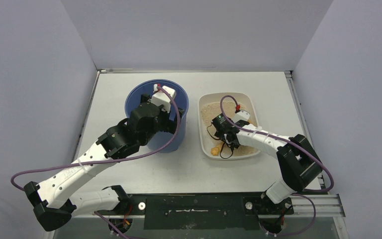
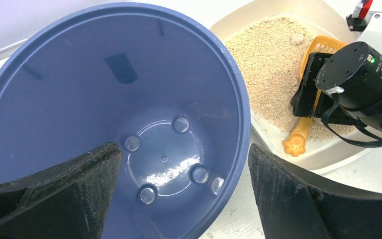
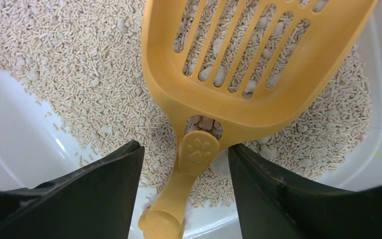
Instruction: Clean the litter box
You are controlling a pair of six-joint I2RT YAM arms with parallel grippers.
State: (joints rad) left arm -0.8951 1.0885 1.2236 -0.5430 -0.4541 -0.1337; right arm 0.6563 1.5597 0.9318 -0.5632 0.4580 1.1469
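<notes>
right wrist view: the right gripper (image 3: 184, 149) has its fingers apart, one on each side of the handle (image 3: 195, 152) of the orange scoop (image 3: 179, 64), not squeezing yet. it should shut gently on the handle's middle and keep the scoop flat. past it lie sandy bits (image 3: 79, 64) in the litter box (image 1: 251, 102), on the desk (image 1: 189, 169) beside the blue bucket (image 2: 79, 74). only the left wrist view shows the bucket's bare inside, with the left gripper (image 2: 184, 149) wide apart over its rim.

Top view: scoop (image 1: 214, 148) mostly under R arm (image 1: 264, 140); L wrist cam: bucket (image 2: 79, 89) hides litter box (image 2: 323, 160) edge
</notes>
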